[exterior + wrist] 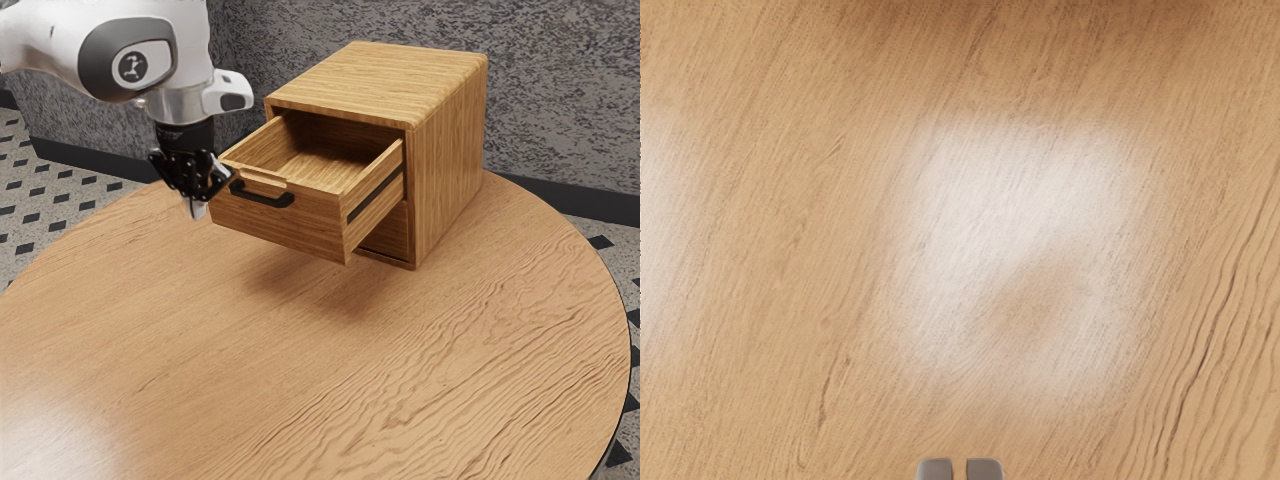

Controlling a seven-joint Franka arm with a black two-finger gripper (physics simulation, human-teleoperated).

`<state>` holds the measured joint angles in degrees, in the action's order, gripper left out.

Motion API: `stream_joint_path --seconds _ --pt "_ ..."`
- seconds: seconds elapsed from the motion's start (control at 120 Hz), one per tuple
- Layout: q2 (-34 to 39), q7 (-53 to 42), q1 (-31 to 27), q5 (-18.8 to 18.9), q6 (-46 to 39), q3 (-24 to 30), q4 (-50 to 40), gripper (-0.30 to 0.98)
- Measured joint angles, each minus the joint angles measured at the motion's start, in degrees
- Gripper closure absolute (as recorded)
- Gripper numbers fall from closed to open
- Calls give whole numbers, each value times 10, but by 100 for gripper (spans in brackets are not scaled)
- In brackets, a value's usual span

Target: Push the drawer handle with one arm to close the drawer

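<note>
The gripper (196, 211) points downward at the exterior view's left, beside the near left corner of the pulled-out drawer (290, 228). Its two fingertips stand close together with nothing visible between them. A black bar handle (262, 194) is fixed across the upper part of the drawer's front, to the exterior view's right of the fingertips; whether hand and drawer touch, I cannot tell. The drawer is far out of the wooden cabinet (450, 160), its inside visible. In the wrist view, the gripper (960, 470) has its two grey tips side by side over the tabletop.
A round wooden table (200, 360) carries the cabinet near its far edge. Below the open drawer is a lower front panel (392, 232). A grey textured wall (560, 100) rises behind the table. Bright glare lies on the wood (1000, 200) in the wrist view.
</note>
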<state>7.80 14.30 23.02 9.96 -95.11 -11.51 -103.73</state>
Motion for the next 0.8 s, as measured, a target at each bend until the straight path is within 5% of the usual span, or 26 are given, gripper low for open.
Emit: stream_joint_path --seconds 0.8 --pt "-99 27 -8 24 -172 -7 5 76"
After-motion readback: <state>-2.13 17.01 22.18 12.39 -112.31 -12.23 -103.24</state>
